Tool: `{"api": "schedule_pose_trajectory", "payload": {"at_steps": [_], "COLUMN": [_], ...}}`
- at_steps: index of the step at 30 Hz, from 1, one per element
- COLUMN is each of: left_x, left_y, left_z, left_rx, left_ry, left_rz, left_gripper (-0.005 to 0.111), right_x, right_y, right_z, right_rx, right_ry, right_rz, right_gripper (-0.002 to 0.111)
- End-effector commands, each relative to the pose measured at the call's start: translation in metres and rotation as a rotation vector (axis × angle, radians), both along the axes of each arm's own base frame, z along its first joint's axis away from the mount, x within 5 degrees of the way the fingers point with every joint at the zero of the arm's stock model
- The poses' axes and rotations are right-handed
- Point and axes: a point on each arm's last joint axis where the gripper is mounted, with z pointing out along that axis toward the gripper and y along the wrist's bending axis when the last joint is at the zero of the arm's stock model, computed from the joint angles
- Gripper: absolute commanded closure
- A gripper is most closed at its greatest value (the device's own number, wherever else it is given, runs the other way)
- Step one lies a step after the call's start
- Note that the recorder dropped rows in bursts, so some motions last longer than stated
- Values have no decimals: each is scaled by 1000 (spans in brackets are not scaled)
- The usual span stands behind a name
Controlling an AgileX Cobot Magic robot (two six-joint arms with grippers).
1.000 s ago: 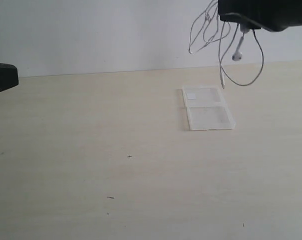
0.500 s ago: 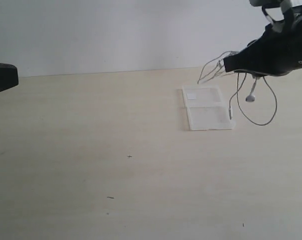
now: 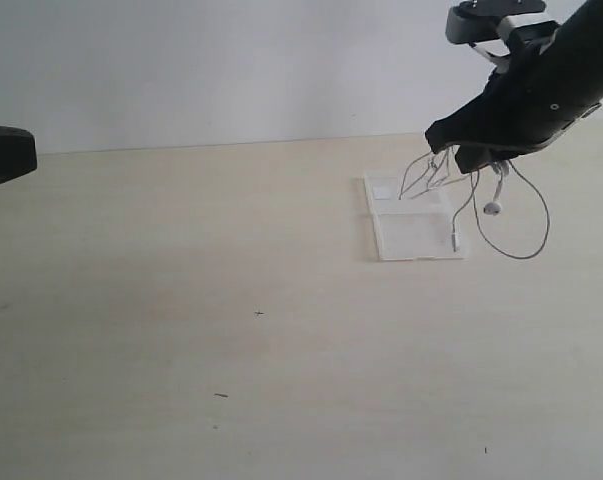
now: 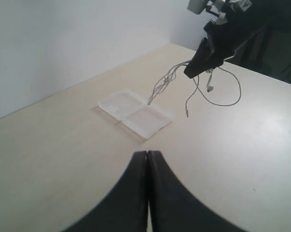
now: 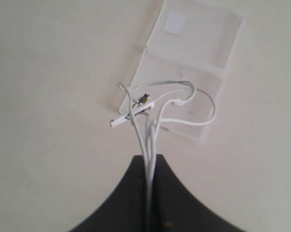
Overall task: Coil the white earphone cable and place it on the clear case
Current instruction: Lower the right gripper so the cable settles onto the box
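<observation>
The clear case (image 3: pixel 413 217) lies opened flat on the table at the back right, its two halves side by side. My right gripper (image 3: pixel 449 152) hangs well above the table near the case's right side, shut on the bundled white earphone cable (image 3: pixel 431 175). Loops of the cable fan out over the case, while an earbud (image 3: pixel 493 207) and a long loop dangle to its right. The right wrist view shows the cable strands (image 5: pixel 149 130) pinched between the jaws, with the inline remote (image 5: pixel 131 115) over the case (image 5: pixel 203 43). My left gripper (image 4: pixel 148 153) is shut and empty, well apart from the case (image 4: pixel 135 112).
The left arm (image 3: pixel 1 155) shows only as a dark shape at the exterior view's left edge. A pale wall rises behind the table's far edge (image 3: pixel 231 143). Small dark specks (image 3: pixel 221 395) mark the light wooden tabletop.
The right gripper has come down with the cable, from high above the table to nearer the case. The cable loops now hang over the case. The left arm has not moved.
</observation>
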Motion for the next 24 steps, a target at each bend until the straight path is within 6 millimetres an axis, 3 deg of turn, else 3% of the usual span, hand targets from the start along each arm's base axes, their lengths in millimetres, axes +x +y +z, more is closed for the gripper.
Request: {"api": "schedule_pose_trajectory", "payload": {"at_steps": [1, 12, 19, 24], "left_x": [0, 0, -1, -2], "left_y": [0, 0, 0, -2], "left_z": [0, 0, 0, 0], "left_rx": [-6, -7, -9, -12], "left_ry": [1, 2, 3, 6], "left_rz": [9, 5, -1, -18], "left_gripper": [107, 107, 107, 107], "right_x": [11, 14, 40, 57], "right_y": [-4, -5, 1, 4], "right_z": [-6, -3, -21, -21], "right_rx": [-82, -119, -141, -146], "right_ry": [106, 151, 258, 251], "right_rz": [-10, 3, 15, 18], "right_gripper": [108, 108, 108, 108]}}
